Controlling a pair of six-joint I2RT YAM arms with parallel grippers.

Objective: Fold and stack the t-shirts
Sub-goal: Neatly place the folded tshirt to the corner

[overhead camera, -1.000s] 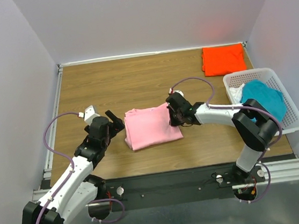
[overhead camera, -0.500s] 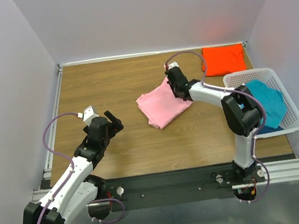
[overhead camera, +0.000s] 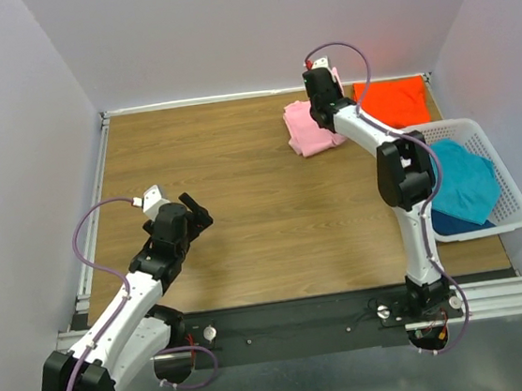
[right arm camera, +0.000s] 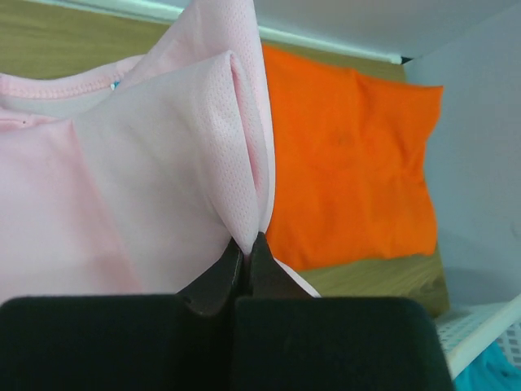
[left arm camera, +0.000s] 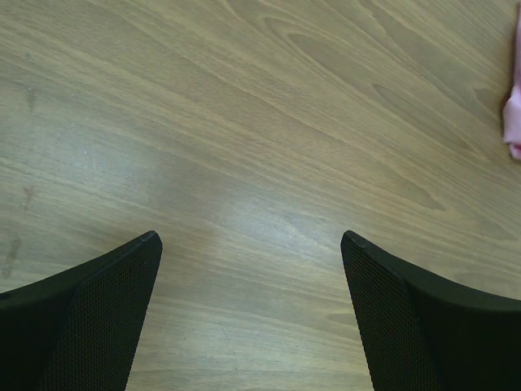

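Note:
My right gripper [overhead camera: 320, 90] is shut on the folded light pink t-shirt [overhead camera: 308, 126] and holds it at the far side of the table, just left of the folded orange t-shirt [overhead camera: 390, 102]. In the right wrist view the gripper [right arm camera: 247, 243] pinches a fold of the pink t-shirt [right arm camera: 122, 187] with the orange t-shirt [right arm camera: 350, 187] behind it. The teal t-shirt [overhead camera: 462, 182] lies in the white basket [overhead camera: 513, 214]. My left gripper [overhead camera: 195, 212] is open and empty over bare wood; in its wrist view [left arm camera: 248, 240] a pink edge [left arm camera: 513, 122] shows at far right.
The white lattice basket stands at the right edge of the table. White walls enclose the back and sides. A metal rail [overhead camera: 95, 191] runs along the left edge.
My right gripper has carried the pink t-shirt from the middle of the table to the far side, next to the orange one. The left arm has barely moved.

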